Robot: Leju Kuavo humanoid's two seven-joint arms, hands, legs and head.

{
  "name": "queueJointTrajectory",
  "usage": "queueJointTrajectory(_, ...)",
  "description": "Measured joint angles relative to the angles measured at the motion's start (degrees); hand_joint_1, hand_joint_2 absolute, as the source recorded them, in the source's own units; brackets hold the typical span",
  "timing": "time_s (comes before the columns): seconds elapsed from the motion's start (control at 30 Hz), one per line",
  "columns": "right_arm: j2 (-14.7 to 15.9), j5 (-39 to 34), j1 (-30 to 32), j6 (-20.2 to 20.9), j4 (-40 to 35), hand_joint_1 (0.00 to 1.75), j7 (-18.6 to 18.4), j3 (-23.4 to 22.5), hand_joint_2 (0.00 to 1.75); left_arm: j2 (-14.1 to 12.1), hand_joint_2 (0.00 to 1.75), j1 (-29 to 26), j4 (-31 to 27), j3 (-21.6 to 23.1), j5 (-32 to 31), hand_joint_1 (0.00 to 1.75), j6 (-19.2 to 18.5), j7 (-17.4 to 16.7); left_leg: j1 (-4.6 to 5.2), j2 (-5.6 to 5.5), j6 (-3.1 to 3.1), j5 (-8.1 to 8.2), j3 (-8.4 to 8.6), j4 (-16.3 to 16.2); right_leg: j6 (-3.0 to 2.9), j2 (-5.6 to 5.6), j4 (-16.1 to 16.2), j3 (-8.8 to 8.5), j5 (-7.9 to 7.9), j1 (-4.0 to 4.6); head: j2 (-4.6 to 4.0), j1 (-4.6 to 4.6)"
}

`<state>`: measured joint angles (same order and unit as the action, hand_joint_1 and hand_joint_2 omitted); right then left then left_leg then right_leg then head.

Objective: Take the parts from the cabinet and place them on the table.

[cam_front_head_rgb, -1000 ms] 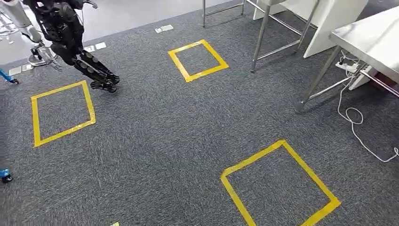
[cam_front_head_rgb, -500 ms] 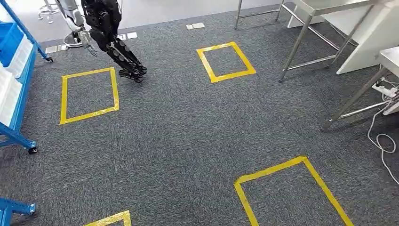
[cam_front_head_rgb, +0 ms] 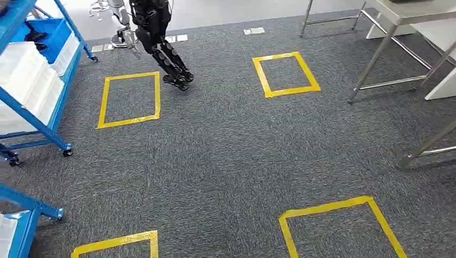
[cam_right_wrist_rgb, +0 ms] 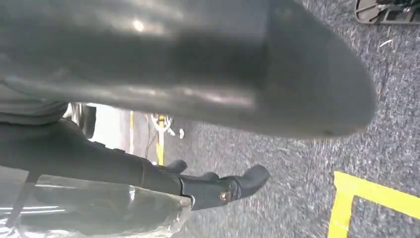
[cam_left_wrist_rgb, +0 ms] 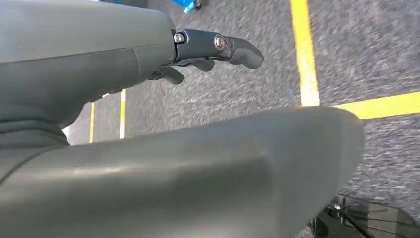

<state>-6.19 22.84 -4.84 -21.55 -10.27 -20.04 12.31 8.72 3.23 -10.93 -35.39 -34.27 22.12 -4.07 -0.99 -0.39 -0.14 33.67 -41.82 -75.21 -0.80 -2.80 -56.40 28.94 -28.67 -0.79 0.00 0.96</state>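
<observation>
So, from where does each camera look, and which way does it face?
Head view: high on the body, facing forward and down at grey carpet, blue cabinet, another robot.
Left wrist view: behind the left hand, facing the carpet.
Right wrist view: behind the right hand, facing the carpet.
All share yellow tape.

No text, label, brand, number or sign can be read in any view. The yellow tape squares (cam_front_head_rgb: 129, 100) on the grey carpet (cam_front_head_rgb: 226, 150) are plain outlines, and the blue cabinet (cam_front_head_rgb: 32, 80) with its bins carries no legible marking.
</observation>
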Motion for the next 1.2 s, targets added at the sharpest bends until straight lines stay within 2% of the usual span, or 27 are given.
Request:
queueJointTrajectory(0.03, 0.00, 0.11, -0.05, 0.09, 0.00, 0.00, 0.15, 0.02, 0.00, 0.02, 0.00, -0.09, 0.00, 0.00, 0.07, 0.00, 0.00, 0.00, -0.14, 0.29, -0.02, -2.18, 1.43, 3.01, -0.08, -0.56, 0.00, -0.11, -0.09, 0.07, 0.00, -0.09)
queueJointTrajectory(0.1, -0.04, 0.17, -0.13, 0.17, 0.00, 0.00, 0.24, 0.13, 0.00, 0.02, 0.00, -0.06, 0.00, -0.02, 0.07, 0.00, -0.02, 0.00, -0.15, 1.83, 0.32, -6.69, 6.65, 12.63, 0.16, -1.47, 0.00, -0.54, -0.42, 0.08, 0.00, -0.07)
queueJointTrajectory(0.13, -0.02, 0.17, -0.11, 0.28, 0.00, 0.00, 0.22, 0.15, 0.00, 0.07, 0.00, 0.08, 0.00, 0.00, 0.07, 0.00, -0.02, -0.02, 0.08, 4.64, 0.66, -7.33, 9.10, 16.95, 0.45, -1.92, 0.01, -0.79, -0.62, 0.29, 0.00, -0.15)
queueJointTrajectory(0.17, 0.00, 0.15, -0.09, 0.37, 0.00, 0.00, 0.06, 0.15, 0.00, 0.09, 0.00, 0.38, 0.00, 0.00, 0.07, 0.00, -0.04, -0.18, 0.52, 4.13, 0.86, -7.20, 9.21, 17.33, 1.00, -2.40, -0.17, -0.70, -1.00, 0.97, 0.00, -0.13)
queueJointTrajectory(0.27, 0.00, 0.09, -0.20, 0.55, 0.00, 0.00, -0.33, 0.15, 0.00, 0.11, 0.00, 0.36, 0.00, 0.00, -0.04, 0.00, -0.02, -0.63, 1.11, 2.43, 1.58, -7.17, 8.85, 17.39, 1.70, -3.95, 0.32, -1.27, -1.04, 0.76, 0.00, -0.07)
queueJointTrajectory(0.3, -0.07, 0.11, -0.27, 0.55, -0.02, 0.00, -0.35, 0.15, 0.00, 0.13, 0.00, 0.35, 0.00, 0.00, -0.11, 0.00, -0.02, -0.77, 0.40, 1.68, 2.35, -7.83, 9.42, 18.36, 2.15, -3.64, -0.14, -1.27, -1.54, 0.99, 0.00, -0.09)
queueJointTrajectory(0.33, 0.02, 0.09, -0.30, 0.55, -0.02, 0.00, -0.37, 0.13, 0.00, 0.24, 0.00, 0.34, -0.02, 0.00, -0.11, 0.00, -0.02, -0.92, 0.51, 1.39, 2.56, -7.92, 9.55, 18.53, 2.13, -1.10, -1.54, -0.74, -2.51, 0.64, 0.00, 0.13)
queueJointTrajectory(0.37, 0.02, 0.11, -0.10, 0.55, -0.02, 0.00, -0.35, 0.15, 0.00, 0.24, 0.00, 0.41, 0.00, -0.02, -0.13, 0.00, -0.02, -0.98, 0.42, 0.98, 2.99, -8.07, 9.45, 18.52, 1.69, 0.89, -4.80, 0.76, -4.26, 0.57, 0.00, 0.13)
queueJointTrajectory(0.43, 0.09, 0.09, 0.15, 0.55, 0.00, 0.00, -0.37, 0.15, 0.00, 0.33, 0.00, 0.62, -0.02, 0.00, -0.17, 0.00, -0.02, -0.98, 0.50, -0.45, 3.08, -8.06, 9.25, 18.50, 1.21, 2.25, -14.66, 5.73, -8.25, 0.25, 0.00, 0.35)
queueJointTrajectory(0.47, 0.11, 0.11, 0.29, 0.55, 0.02, 0.00, -0.37, 0.15, 0.00, 0.33, 0.00, 0.61, 0.00, 0.00, -0.20, 0.00, -0.02, -0.98, 0.50, -1.23, 3.07, -8.06, 9.23, 18.49, 1.46, 2.43, -18.37, 7.80, -9.19, 0.23, 0.00, 0.55)
queueJointTrajectory(0.5, 0.13, 0.11, 0.36, 0.57, 0.02, 0.00, -0.37, 0.15, 0.00, 0.33, 0.00, 0.54, 0.00, 0.00, -0.20, 0.00, -0.02, -0.98, 0.51, -1.95, 3.06, -8.06, 9.26, 18.47, 1.90, 2.51, -19.16, 8.53, -8.82, 0.20, 0.00, 0.48)
queueJointTrajectory(0.53, 0.17, 0.11, 0.50, 0.57, 0.02, 0.00, -0.37, 0.15, 0.00, 0.33, 0.00, 0.50, 0.00, -0.02, -0.17, 0.00, -0.02, -0.98, 0.50, -2.67, 3.04, -8.06, 9.32, 18.45, 2.52, 2.54, -17.22, 7.89, -7.42, 0.13, 0.00, 0.50)
queueJointTrajectory(0.6, 0.28, 0.20, 0.61, 0.57, 0.02, 0.00, -0.28, 0.15, 0.00, 0.37, 0.00, 0.50, 0.00, -0.02, -0.17, 0.00, -0.02, -0.98, 0.46, -4.30, 2.79, -7.98, 9.63, 18.36, 3.93, 3.40, -6.56, 3.25, -2.24, -0.35, 0.00, 0.48)
queueJointTrajectory(0.63, 0.39, 0.26, 0.64, 0.57, 0.02, 0.00, -0.24, 0.15, 0.00, 0.44, 0.00, 0.49, 0.00, -0.02, -0.17, 0.00, -0.02, -0.96, 0.47, -4.91, 2.53, -7.91, 9.68, 18.33, 4.23, 5.44, -1.87, 1.28, -0.37, -0.82, 0.00, 0.59)
queueJointTrajectory(0.67, 0.42, 0.28, 0.63, 0.61, 0.07, 0.00, -0.24, 0.13, 0.00, 0.44, 0.00, 0.57, -0.02, -0.02, -0.17, 0.00, -0.02, -0.96, 0.98, -5.33, 2.02, -7.72, 9.62, 17.98, 3.77, 6.41, -0.97, 1.33, -0.22, -0.66, 0.00, 0.55)
queueJointTrajectory(0.77, 0.39, 0.35, 0.30, 0.68, 0.07, 0.00, -0.11, 0.15, 0.00, 0.46, 0.00, 0.30, 0.00, -0.02, -0.17, 0.00, -0.02, -0.92, 0.48, -6.17, 1.21, -7.87, 9.21, 18.21, 2.15, 4.96, -1.09, 0.92, -0.08, -0.10, 0.00, 0.44)
queueJointTrajectory(0.8, 0.35, 0.37, 0.35, 0.70, 0.07, 0.00, -0.06, 0.15, 0.00, 0.46, 0.00, 0.17, 0.00, -0.02, -0.17, 0.00, 0.00, -0.92, 0.34, -6.66, 0.92, -7.83, 9.06, 17.96, 1.64, 4.40, -0.83, 0.82, 0.23, -0.60, 0.00, 0.33)
queueJointTrajectory(0.87, 0.42, 0.50, 0.41, 0.70, 0.07, 0.00, 0.04, 0.15, 0.00, 0.48, 0.00, 0.14, 0.00, -0.02, -0.17, 0.00, 0.02, -0.90, 0.43, -2.22, 0.65, -5.19, 7.68, 14.54, 0.79, 3.35, -0.74, 0.73, 0.34, -0.54, 0.00, 0.04)
queueJointTrajectory(0.9, 0.42, 0.57, 0.59, 0.70, 0.07, 0.00, 0.13, 0.15, 0.00, 0.50, 0.00, 0.28, 0.00, -0.02, -0.20, 0.00, 0.02, -0.90, 0.34, -1.05, 0.42, -2.97, 5.81, 10.61, 0.26, 2.70, -0.75, 0.72, 0.23, -0.28, 0.00, -0.24)
queueJointTrajectory(0.97, 0.42, 0.61, 0.77, 0.63, 0.09, 0.00, 0.20, 0.15, 0.00, 0.50, 0.00, 0.31, 0.00, -0.02, -0.37, 0.00, 0.04, -0.92, 0.24, -0.26, 0.14, 0.87, 1.02, 1.18, 0.02, 1.07, -0.76, 0.78, 0.06, 0.20, 0.00, -0.22)
queueJointTrajectory(1.0, 0.48, 0.61, 0.86, 0.59, 0.09, 0.00, 0.20, 0.15, 0.00, 0.52, 0.00, 0.25, 0.00, -0.02, -0.53, 0.00, 0.04, -0.94, 0.24, -0.09, 0.13, 0.87, 0.10, -0.50, -0.06, 0.37, -0.76, 0.79, 0.00, 0.37, 0.00, -0.22)
queueJointTrajectory(1.03, 0.48, 0.61, 0.91, 0.55, 0.09, 0.00, 0.20, 0.15, 0.00, 0.52, 0.00, 0.15, 0.00, -0.02, -0.57, 0.00, 0.07, -1.01, 0.24, 0.06, 0.25, -0.35, 0.52, 0.53, -0.16, -0.25, -0.76, 0.75, -0.09, 0.51, 0.00, -0.22)
queueJointTrajectory(1.07, 0.48, 0.61, 0.90, 0.48, 0.09, 0.00, 0.20, 0.15, 0.00, 0.52, 0.00, 0.07, 0.00, -0.02, -0.63, 0.00, 0.07, -1.09, 0.26, 0.29, 0.49, -2.44, 2.18, 3.88, -0.25, -0.74, -0.76, 0.68, -0.16, 0.67, 0.00, -0.24)
queueJointTrajectory(1.1, 0.46, 0.61, 0.87, 0.44, 0.09, 0.00, 0.20, 0.15, 0.00, 0.50, 0.00, 0.03, 0.00, -0.02, -0.72, 0.00, 0.09, -1.09, 0.40, 0.95, 0.91, -5.15, 5.20, 9.62, -0.27, -1.28, -0.75, 0.54, -0.21, 0.81, 0.00, -0.24)
queueJointTrajectory(1.13, 0.39, 0.61, 0.85, 0.39, 0.09, 0.00, 0.20, 0.15, 0.00, 0.50, 0.00, 0.10, -0.02, -0.02, -0.74, 0.00, 0.09, -1.09, 0.64, 2.50, 1.54, -7.04, 8.13, 14.83, -0.29, -1.70, -0.74, 0.36, -0.30, 0.91, 0.00, -0.24)
queueJointTrajectory(1.17, 0.33, 0.61, 0.88, 0.31, 0.09, 0.00, 0.20, 0.15, 0.00, 0.40, 0.00, 0.32, -0.02, -0.02, -0.87, 0.00, 0.13, -1.09, 1.21, 4.48, 1.87, -6.58, 9.17, 16.81, -0.11, -2.11, -0.75, 0.24, -0.44, 1.13, 0.00, -0.11)
queueJointTrajectory(1.2, 0.35, 0.61, 0.90, 0.17, 0.09, 0.00, 0.20, 0.15, 0.00, 0.37, 0.00, 0.47, -0.02, -0.02, -0.94, 0.00, 0.15, -1.09, 1.51, 4.03, 2.08, -6.91, 9.10, 17.32, 0.22, -2.57, -0.74, 0.27, -0.63, 1.33, 0.00, -0.02)
